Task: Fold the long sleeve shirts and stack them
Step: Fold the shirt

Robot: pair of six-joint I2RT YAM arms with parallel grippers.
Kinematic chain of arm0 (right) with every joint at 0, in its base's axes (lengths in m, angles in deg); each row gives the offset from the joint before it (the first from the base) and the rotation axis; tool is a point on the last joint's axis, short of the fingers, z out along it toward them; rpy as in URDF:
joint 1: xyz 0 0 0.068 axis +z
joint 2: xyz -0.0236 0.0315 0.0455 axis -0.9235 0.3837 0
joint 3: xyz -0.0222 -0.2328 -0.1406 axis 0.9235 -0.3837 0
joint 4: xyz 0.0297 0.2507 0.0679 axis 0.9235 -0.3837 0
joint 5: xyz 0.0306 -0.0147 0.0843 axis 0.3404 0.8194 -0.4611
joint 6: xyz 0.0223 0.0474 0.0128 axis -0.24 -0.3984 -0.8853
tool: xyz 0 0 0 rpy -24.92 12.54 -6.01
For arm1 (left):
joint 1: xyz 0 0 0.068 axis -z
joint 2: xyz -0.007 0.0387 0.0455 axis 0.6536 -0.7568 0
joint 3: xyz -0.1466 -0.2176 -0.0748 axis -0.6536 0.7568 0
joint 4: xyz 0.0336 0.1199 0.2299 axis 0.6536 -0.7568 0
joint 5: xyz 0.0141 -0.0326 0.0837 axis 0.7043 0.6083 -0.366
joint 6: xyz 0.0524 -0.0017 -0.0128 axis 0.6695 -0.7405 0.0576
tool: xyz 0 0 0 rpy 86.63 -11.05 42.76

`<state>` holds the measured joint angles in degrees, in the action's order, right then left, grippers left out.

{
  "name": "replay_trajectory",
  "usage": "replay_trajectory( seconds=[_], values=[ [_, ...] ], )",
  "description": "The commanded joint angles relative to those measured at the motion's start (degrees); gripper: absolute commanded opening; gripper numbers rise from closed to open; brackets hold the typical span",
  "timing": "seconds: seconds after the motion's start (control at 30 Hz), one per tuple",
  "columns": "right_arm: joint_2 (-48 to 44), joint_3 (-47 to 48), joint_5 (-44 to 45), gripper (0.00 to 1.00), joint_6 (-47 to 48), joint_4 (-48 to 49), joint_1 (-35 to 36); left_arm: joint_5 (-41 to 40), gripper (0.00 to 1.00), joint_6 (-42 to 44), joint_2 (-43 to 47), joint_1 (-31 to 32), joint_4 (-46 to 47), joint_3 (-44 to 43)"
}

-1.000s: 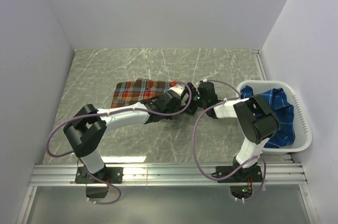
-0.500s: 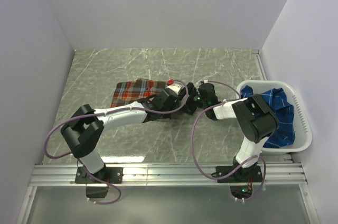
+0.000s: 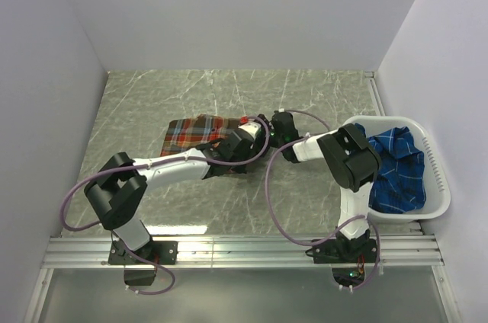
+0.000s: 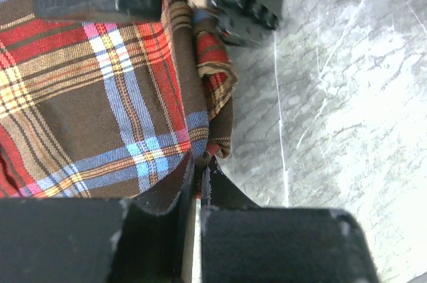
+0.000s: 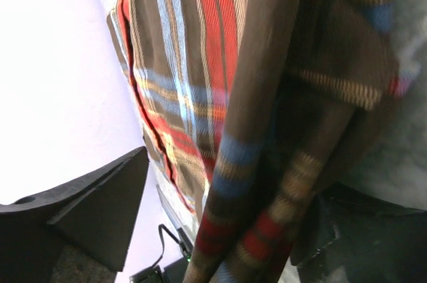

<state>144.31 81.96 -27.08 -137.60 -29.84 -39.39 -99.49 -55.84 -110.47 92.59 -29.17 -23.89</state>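
Observation:
The red-orange plaid shirt [image 3: 197, 131] lies folded on the marble table, left of centre. My left gripper [image 3: 245, 139] sits at the shirt's right edge, shut on a pinch of its hem [image 4: 212, 144]; in the left wrist view the two fingers meet at the gripper [image 4: 199, 165] with cloth between them. My right gripper [image 3: 273, 129] faces it from the right, open, and a hanging fold of the red plaid shirt [image 5: 267, 163] fills the gap between its fingers [image 5: 93, 209]. The blue plaid shirt [image 3: 393, 169] lies bunched in the basket.
A white plastic basket [image 3: 436, 164] stands at the right edge of the table, against the side wall. Both arms meet over the table's middle, their cables looping toward the front. White walls close in the left, back and right sides.
My right gripper has moved left onto the shirt's right edge and its jaws have narrowed a little. The left gripper stays shut on the hem.

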Motion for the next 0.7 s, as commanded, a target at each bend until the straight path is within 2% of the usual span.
replay_trajectory(
  seconds=[0.0,0.1,0.2,0.23,0.3,0.33,0.37,0.4,0.43,0.47,0.5,0.53,0.57,0.63,0.67],
  values=[
    [2.5,2.3,0.9,0.79,1.3,-1.1,0.9,3.0,0.06,-1.6,3.4,0.0,3.1,0.9],
    [3.8,3.2,0.7,0.70,2.0,-1.6,1.3,3.9,0.07,-1.7,3.1,0.1,3.4,0.8],
    [4.8,4.1,0.2,0.56,3.5,-2.3,1.4,4.0,0.08,-1.4,3.7,0.2,3.8,1.3],
    [4.9,4.6,0.1,0.47,4.0,-2.6,1.5,4.1,0.08,-1.5,4.0,0.2,3.9,1.5],
    [4.8,5.3,0.2,0.37,6.1,-3.9,1.3,4.4,0.12,-2.0,4.9,0.1,3.6,1.4],
    [5.0,6.6,0.1,0.26,7.2,-4.8,1.3,3.9,0.15,-2.3,5.2,0.1,2.4,0.9],
    [5.0,7.6,0.0,0.21,9.7,-7.4,1.3,3.7,0.21,-2.7,5.7,-0.1,1.4,-0.3],
    [4.9,8.6,-0.1,0.17,11.3,-8.7,1.2,3.4,0.24,-2.8,6.0,-0.2,0.5,-1.1],
    [5.0,9.5,-0.2,0.08,12.9,-10.2,1.1,3.1,0.27,-3.0,6.4,-0.5,-1.5,-1.9],
    [5.1,11.7,-0.6,0.03,16.3,-13.1,1.0,2.7,0.41,-3.3,7.5,-1.5,-2.3,-3.4],
    [5.2,12.9,-0.8,0.00,18.0,-14.8,0.8,2.7,0.46,-3.3,8.3,-2.3,-3.0,-4.1],
    [5.1,14.8,-0.8,0.00,19.7,-16.4,0.5,2.9,0.52,-3.4,9.1,-3.2,-4.6,-5.1],
    [4.9,15.5,-0.7,0.00,23.0,-18.9,0.1,3.6,0.62,-3.4,11.1,-5.8,-5.3,-5.5],
    [4.3,17.9,-0.2,0.00,26.7,-22.0,-0.3,4.9,0.69,-3.5,13.5,-9.2,-6.2,-5.9],
    [4.4,19.1,0.2,0.00,31.0,-26.4,-0.8,6.7,0.74,-3.7,15.6,-13.1,-7.3,-6.2]
  ],
)
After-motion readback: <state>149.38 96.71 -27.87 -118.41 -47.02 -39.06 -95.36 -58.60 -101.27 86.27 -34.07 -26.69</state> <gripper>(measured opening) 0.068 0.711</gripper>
